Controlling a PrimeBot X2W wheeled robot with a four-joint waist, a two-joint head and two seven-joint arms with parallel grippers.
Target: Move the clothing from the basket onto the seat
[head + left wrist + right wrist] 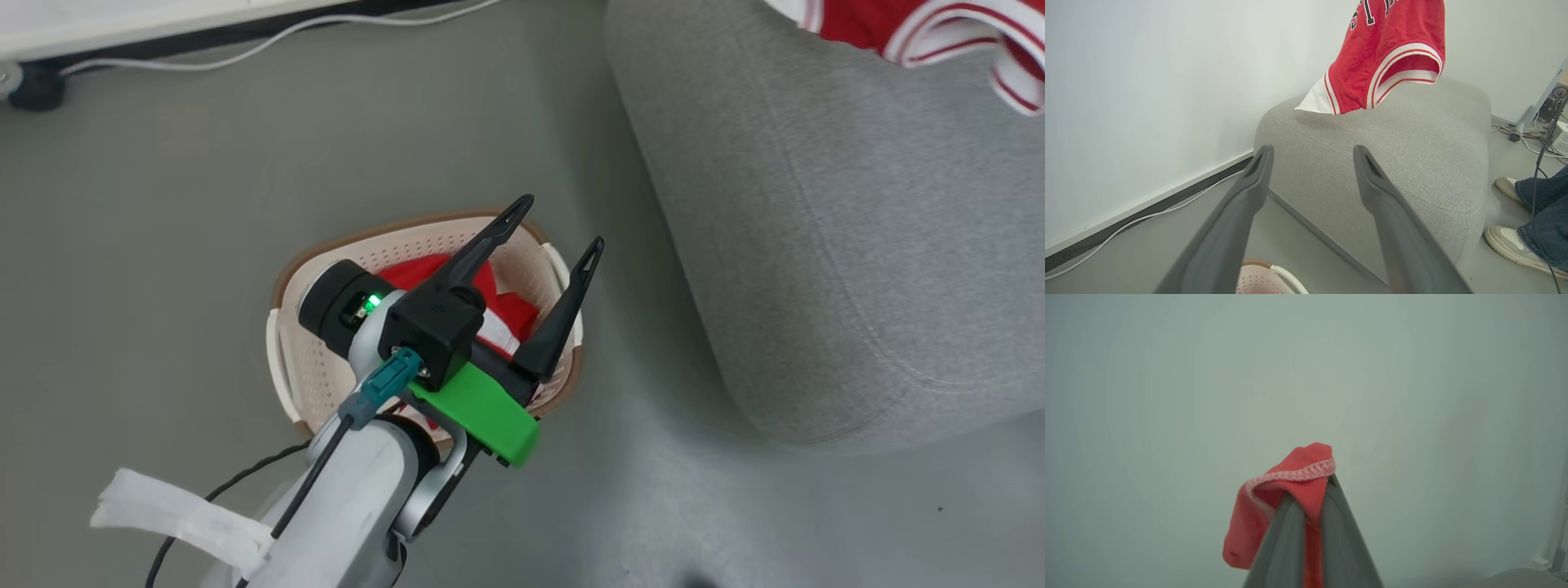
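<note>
While the left gripper (563, 222) hovers mid-frame in the head view, long dark fingers (482, 245) spread apart, soft red clothing (510, 310) lies below it in the perforated cream basket (314, 367) with brown rim. Another red garment (1388, 61) with white stripes hangs at upper right over the rounded grey woven seat (816, 245); the right gripper (1310, 492), pressed together, pinches a red clothing fold with white stitching

Dark block lettering (1367, 12), white-outlined, on red clothing (1388, 53) above seat (1392, 139) far edge; cut off at top, word unreadable. Nothing else legible.
</note>
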